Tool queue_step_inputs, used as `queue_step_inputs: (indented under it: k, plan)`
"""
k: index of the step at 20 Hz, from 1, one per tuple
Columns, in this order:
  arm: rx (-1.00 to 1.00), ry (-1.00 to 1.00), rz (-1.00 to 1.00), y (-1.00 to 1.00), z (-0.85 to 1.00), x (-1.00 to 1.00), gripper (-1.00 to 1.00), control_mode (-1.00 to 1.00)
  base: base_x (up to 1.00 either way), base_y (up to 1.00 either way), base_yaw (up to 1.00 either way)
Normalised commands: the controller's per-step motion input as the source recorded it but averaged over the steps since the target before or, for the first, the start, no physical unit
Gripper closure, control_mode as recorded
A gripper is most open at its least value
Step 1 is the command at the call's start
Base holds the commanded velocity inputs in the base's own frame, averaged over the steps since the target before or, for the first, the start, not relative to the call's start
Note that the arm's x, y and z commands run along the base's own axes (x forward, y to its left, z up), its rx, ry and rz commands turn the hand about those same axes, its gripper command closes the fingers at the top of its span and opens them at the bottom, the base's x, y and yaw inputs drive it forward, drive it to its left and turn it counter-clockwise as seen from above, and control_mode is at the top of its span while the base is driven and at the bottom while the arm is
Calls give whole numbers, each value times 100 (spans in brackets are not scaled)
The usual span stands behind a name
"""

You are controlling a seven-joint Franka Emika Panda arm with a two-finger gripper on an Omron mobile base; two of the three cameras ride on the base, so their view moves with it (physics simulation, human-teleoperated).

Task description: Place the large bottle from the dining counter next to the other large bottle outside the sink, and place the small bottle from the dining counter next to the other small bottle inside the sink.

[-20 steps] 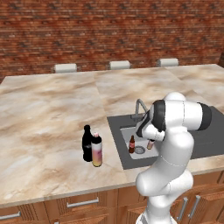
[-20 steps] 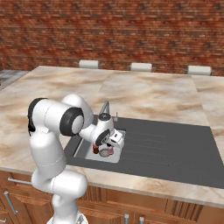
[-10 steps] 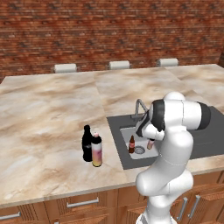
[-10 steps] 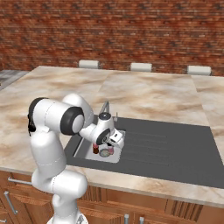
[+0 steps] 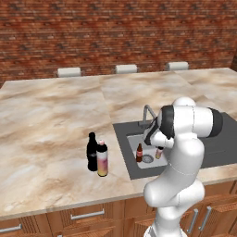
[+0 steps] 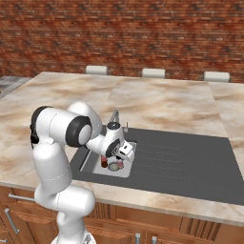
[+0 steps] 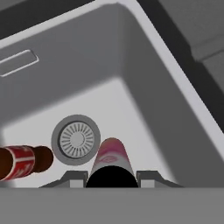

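Observation:
My gripper [image 7: 111,177] is shut on the small bottle [image 7: 111,159], which hangs cap-up low inside the sink [image 7: 144,87], close to the drain. The other small bottle [image 7: 22,161], brown with a red label, stands just to its left in the hand view. In the left base view the small bottle [image 5: 159,152] and the other small bottle [image 5: 139,153] are a short gap apart in the sink [image 5: 127,139]. The large bottle [image 5: 102,159] stands on the dining counter [image 5: 46,120] right beside the other large bottle [image 5: 92,150], left of the sink. The gripper [image 6: 116,159] reaches down into the basin.
A curved silver tap [image 5: 147,113] rises behind the basin, close to my arm. The round drain [image 7: 75,140] lies between the two small bottles. A dark ribbed draining surround [image 6: 181,159] stretches right of the basin. Three stools stand along the counter's far edge.

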Motion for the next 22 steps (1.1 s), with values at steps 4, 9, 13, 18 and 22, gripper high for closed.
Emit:
queue_step_inputs:
  k: [4, 9, 13, 18, 22]
  plan:
    - [0, 0, -1, 25, -16, -8, 100, -100, 0, 0, 0]
    - [0, 1, -2, 26, -1, -11, 100, -100, 0, 0, 0]
    - [0, 1, -2, 4, -17, 0, 100, -100, 0, 0, 0]
    - [0, 0, -2, 0, -36, 0, 100, -100, 0, 0, 0]
    - [0, 0, -1, 0, -34, 2, 100, -100, 0, 0, 0]
